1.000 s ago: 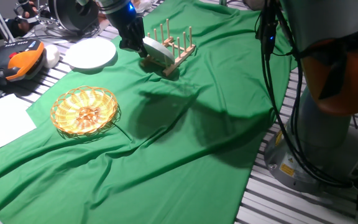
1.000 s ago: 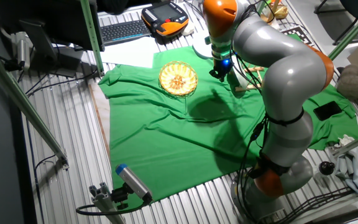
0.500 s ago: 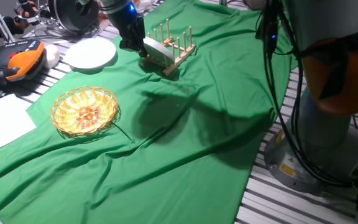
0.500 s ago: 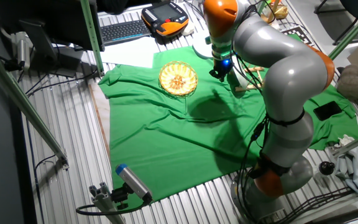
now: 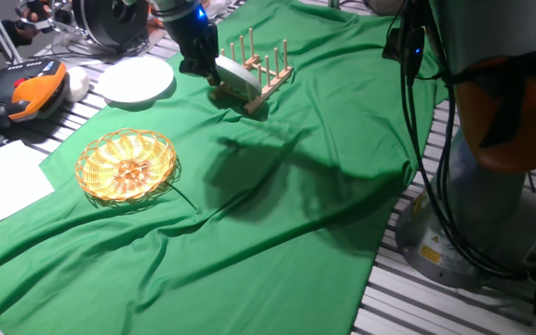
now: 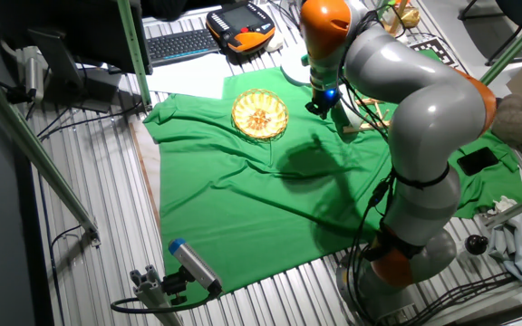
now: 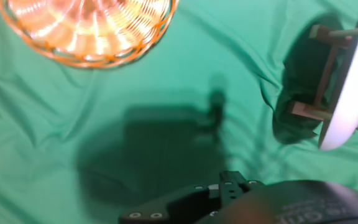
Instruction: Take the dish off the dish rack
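The dish (image 5: 235,76) stands on edge between pegs of the dish rack (image 5: 258,69), near the cloth's far edge; the gripper (image 5: 196,60) sits beside its rim, grip state unclear

White dish (image 5: 238,78) on edge, in wooden dish rack (image 5: 261,76)

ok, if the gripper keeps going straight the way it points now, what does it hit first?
Probably the bare green cloth: the hand view looks down on its shadowed folds between the wicker basket and the dish. Depth is unclear.
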Controlling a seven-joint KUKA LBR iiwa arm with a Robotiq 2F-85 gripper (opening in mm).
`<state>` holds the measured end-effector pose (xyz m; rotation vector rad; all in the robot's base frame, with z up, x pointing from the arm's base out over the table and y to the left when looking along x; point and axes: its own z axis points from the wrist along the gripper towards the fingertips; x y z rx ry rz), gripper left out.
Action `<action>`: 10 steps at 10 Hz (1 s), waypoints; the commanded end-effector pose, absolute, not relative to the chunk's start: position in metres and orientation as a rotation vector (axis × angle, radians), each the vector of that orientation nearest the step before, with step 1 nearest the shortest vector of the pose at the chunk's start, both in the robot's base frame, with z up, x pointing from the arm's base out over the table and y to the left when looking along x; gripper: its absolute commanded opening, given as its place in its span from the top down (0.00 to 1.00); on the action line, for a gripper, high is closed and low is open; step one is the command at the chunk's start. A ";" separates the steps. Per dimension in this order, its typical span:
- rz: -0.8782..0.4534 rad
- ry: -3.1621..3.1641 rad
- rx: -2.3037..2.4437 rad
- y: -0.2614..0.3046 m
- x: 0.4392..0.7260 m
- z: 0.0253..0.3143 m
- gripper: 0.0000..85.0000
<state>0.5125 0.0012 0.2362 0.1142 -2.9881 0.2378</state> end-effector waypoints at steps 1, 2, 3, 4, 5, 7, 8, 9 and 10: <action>0.246 -3.014 0.065 0.001 0.513 0.236 1.00; 0.276 -3.024 0.016 0.001 0.513 0.236 1.00; 0.317 -3.037 -0.033 0.001 0.513 0.236 1.00; 0.343 -3.059 -0.061 0.001 0.513 0.236 1.00; 0.352 -3.081 -0.048 0.001 0.513 0.236 1.00; 0.462 -3.063 -0.034 0.001 0.513 0.236 1.00; 0.548 -3.058 -0.037 0.001 0.513 0.236 1.00; 0.608 -3.068 -0.054 0.001 0.514 0.237 0.80; 0.641 -3.071 -0.071 -0.003 0.523 0.240 0.60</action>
